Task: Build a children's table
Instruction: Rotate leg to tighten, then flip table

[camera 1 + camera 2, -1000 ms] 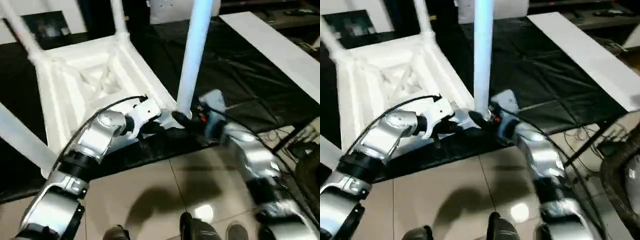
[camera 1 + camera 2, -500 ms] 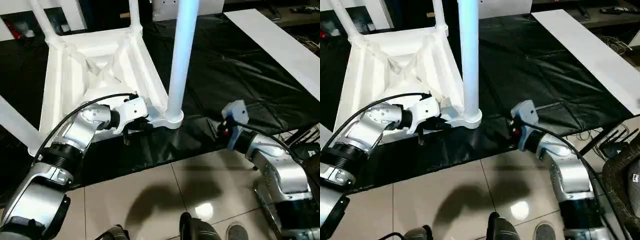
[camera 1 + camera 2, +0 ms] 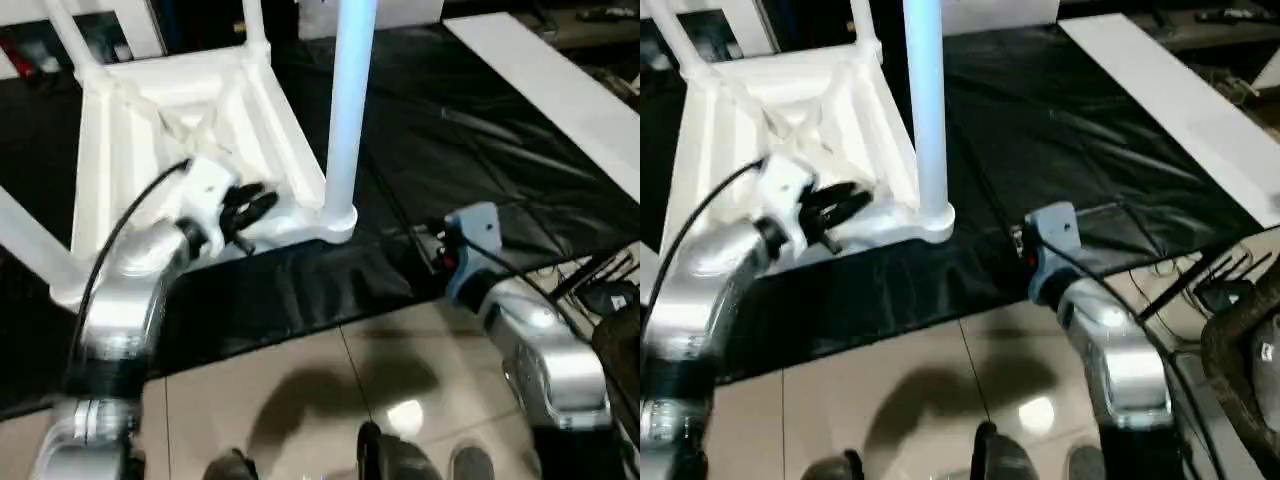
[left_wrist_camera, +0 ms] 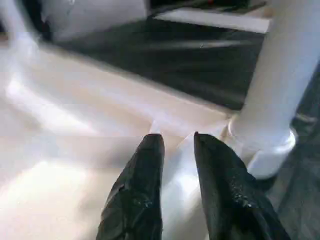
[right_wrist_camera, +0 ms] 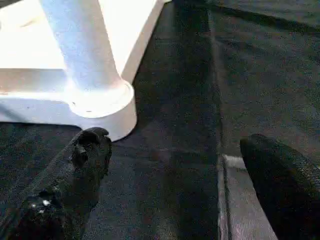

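Note:
The children's table lies upside down on a black sheet, its ribbed white tabletop [image 3: 150, 130] facing up. One white leg [image 3: 345, 110] stands upright in the near right corner socket [image 3: 338, 222]. Other legs rise from the far corners [image 3: 253, 25] and the near left corner [image 3: 25, 245]. My left gripper [image 3: 262, 198] hovers just above the tabletop's near rim, left of that leg. Its fingers [image 4: 150, 165] are a narrow gap apart, with nothing between them. My right gripper [image 5: 175, 140] is wide open and empty, low over the sheet, a short way right of the socket [image 5: 102, 102].
The black sheet [image 3: 480, 130] covers the worktable under the children's table. A long white board [image 3: 560, 90] lies at the far right. Glossy tiles [image 3: 300, 380] run along the sheet's near edge. Cables [image 3: 600, 285] lie by my right arm.
My left gripper has let go of the tabletop's near rim, opened a little and pulled back left. My right gripper has left the leg's base, drawn back right and opened wider.

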You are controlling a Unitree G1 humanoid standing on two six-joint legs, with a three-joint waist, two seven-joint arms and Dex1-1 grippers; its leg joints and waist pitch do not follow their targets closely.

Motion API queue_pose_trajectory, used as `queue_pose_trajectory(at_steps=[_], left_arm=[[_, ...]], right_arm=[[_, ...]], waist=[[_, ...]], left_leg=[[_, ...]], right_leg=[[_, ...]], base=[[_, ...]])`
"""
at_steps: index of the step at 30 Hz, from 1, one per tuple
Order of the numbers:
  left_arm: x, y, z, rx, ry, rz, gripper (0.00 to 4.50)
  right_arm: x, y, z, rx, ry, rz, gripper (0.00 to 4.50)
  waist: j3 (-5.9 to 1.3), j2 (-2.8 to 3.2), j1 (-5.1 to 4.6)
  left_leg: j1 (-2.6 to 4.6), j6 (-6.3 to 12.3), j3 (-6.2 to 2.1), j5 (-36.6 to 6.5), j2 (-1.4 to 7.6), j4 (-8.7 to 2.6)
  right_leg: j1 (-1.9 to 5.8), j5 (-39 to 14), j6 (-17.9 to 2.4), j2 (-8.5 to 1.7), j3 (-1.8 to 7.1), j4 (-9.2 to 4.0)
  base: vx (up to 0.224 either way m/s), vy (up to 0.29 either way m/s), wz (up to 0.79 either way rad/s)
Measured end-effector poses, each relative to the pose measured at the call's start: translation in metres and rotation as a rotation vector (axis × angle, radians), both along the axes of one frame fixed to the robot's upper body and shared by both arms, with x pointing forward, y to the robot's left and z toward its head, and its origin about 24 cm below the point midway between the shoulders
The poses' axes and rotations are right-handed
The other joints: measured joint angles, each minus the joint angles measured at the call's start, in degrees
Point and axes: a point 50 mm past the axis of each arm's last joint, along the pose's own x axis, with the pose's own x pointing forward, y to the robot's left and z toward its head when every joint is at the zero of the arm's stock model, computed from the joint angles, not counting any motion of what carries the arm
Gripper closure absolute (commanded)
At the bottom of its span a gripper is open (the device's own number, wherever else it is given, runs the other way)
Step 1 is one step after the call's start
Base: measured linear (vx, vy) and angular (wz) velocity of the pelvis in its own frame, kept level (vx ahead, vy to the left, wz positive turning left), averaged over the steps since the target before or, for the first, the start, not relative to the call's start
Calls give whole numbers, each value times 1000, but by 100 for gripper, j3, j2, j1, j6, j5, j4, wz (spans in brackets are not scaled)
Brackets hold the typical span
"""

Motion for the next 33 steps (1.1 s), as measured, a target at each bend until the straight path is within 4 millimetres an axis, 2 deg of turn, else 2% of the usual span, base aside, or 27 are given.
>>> queue_pose_trajectory(at_steps=[1, 2, 3, 5, 6, 7, 8, 9, 10, 11, 12, 13, 14, 15, 16, 17, 18, 19, 21, 23, 24, 27, 33], left_arm=[[-8, -1, -5, -26, 9, 43, 333], [-16, -4, -6, -51, 6, 82, 333], [-23, -8, -6, -57, 5, 103, 333], [-30, -9, -6, -30, -7, 118, 333], [-34, -9, -7, -18, -12, 134, 333], [-38, -7, -9, -15, -14, 161, 333], [-41, -6, -11, -14, -16, 182, 333], [-44, -5, -12, -22, -10, 222, 333], [-45, -5, -12, -28, -9, 245, 333], [-46, -6, -11, -33, -16, 263, 333], [-47, -10, -11, -13, -26, 260, 333], [-50, -13, -13, 0, -27, 246, 333], [-53, -17, -15, 10, -23, 238, 333], [-55, -19, -18, 16, -15, 236, 333], [-57, -20, -20, 9, -10, 245, 333], [-57, -19, -19, -8, -23, 276, 313], [-56, -13, -17, -28, -37, 338, 313], [-56, -9, -17, -37, -38, 376, 303], [-57, 4, -18, -40, -36, 462, 295], [-58, 9, -18, -29, -37, 494, 295], [-59, 10, -18, -19, -36, 505, 295], [-58, 13, -17, 1, -51, 531, 295], [-45, 22, -11, 21, -74, 604, 295]], right_arm=[[-4, 1, -2, 4, 6, -2, 0], [-8, 2, -4, 0, 6, 3, 0], [-11, 5, -5, -6, 4, 10, 0], [-13, 11, -3, -8, -12, 29, 0], [-13, 14, -2, -8, -20, 41, 0], [-15, 18, -3, -3, -25, 58, 0], [-16, 20, -4, 5, -24, 63, 0], [-19, 22, -6, 5, -17, 77, 0], [-20, 21, -8, 0, -12, 78, 0], [-20, 19, -8, -16, -14, 85, 0], [-21, 17, -9, -32, -17, 98, 0], [-21, 16, -9, -40, -21, 104, 0], [-21, 15, -8, -43, -29, 112, 0], [-21, 15, -7, -42, -36, 119, 0], [-21, 14, -7, -36, -35, 121, 0], [-21, 13, -7, -29, -30, 134, 0], [-20, 16, -8, -22, -18, 162, 0], [-21, 18, -10, -16, -8, 183, 0], [-18, 24, -8, 6, -22, 220, 0], [-15, 24, -6, 26, -35, 209, 0], [-14, 23, -6, 37, -39, 197, 0], [-11, 20, -6, 54, -43, 191, 0], [-3, 17, 5, 28, -64, 272, 0]], waist=[[-2, 3, 4], [-5, 32, 9], [-1, 62, 1], [-6, 166, -10], [-13, 229, -10], [0, 287, -6], [9, 304, 8], [9, 292, 19], [8, 273, 66], [7, 227, 147], [21, 193, 227], [37, 168, 246], [39, 157, 249], [49, 119, 229], [45, 119, 211], [30, 171, 227], [29, 186, 230], [17, 178, 210], [-7, 135, 156], [-32, 80, 150], [-38, 57, 151], [-52, 20, 149], [-71, 7, 138]], left_leg=[[-3, 2, -2, -6, 0, 2], [-55, 34, -75, 5, -6, 11], [-132, 43, -191, 11, -10, 51], [-285, 52, -414, 18, -8, 134], [-314, 54, -516, 20, -9, 166], [-309, 68, -674, 30, -4, 170], [-284, 88, -793, 44, -17, 159], [-265, 112, -924, 60, -57, 166], [-289, 169, -959, 83, -103, 177], [-306, 299, -937, 66, -114, 211], [-320, 480, -842, -39, -107, 306], [-352, 559, -682, -85, -144, 459], [-372, 623, -493, -121, -285, 700], [-381, 680, -404, -163, -439, 901], [-349, 728, -308, -224, -625, 1013], [-192, 764, -285, -275, -635, 805], [-99, 578, -254, -380, -606, 638], [-67, 613, -226, -356, -567, 606], [-64, 625, -201, -349, -550, 609], [-36, 626, -114, -350, -569, 604], [-10, 626, -75, -350, -595, 590], [15, 626, -15, -348, -601, 516], [12, 614, -3, -311, -591, 469]], right_leg=[[1, -3, 4, 0, -1, 4], [12, -9, 14, -19, -78, -3], [19, -22, 25, -26, -173, -5], [40, -45, 10, -17, -370, -3], [54, -64, -23, -10, -447, 8], [111, -126, -126, 2, -533, 91], [129, -237, -317, 22, -537, 211], [128, -432, -632, 74, -476, 417], [143, -504, -620, 81, -424, 510], [167, -526, -285, 42, -429, 526], [197, -545, -49, -61, -528, 562], [235, -554, -36, -138, -579, 555], [265, -554, -26, -235, -600, 540], [288, -528, 19, -341, -631, 501], [325, -503, 60, -429, -699, 439], [345, -488, 63, -377, -688, 390], [390, -455, 47, -344, -683, 324], [414, -467, 3, -227, -596, 247], [432, -466, -133, -14, -264, 184], [429, -390, -120, -1, -112, 180], [430, -369, -43, -8, -31, 187], [416, -408, 44, -10, 39, 181], [385, -395, 45, 10, 58, 198]], base=[[0, 0, 0], [0, 0, 0], [24, -22, 35], [18, -29, 40], [27, -67, 44], [27, -67, 44], [22, -125, 52], [-35, -110, 70], [-35, -110, 70], [-68, -91, 64], [-75, -97, 51], [-75, -97, 51], [-70, -39, 53], [-58, 31, 54], [-58, 31, 54], [-61, 81, 34], [-54, 70, 23], [-54, 70, 23], [-50, 75, 12], [-26, 40, 3], [0, 0, 0], [0, 0, 0], [0, 0, 0]])
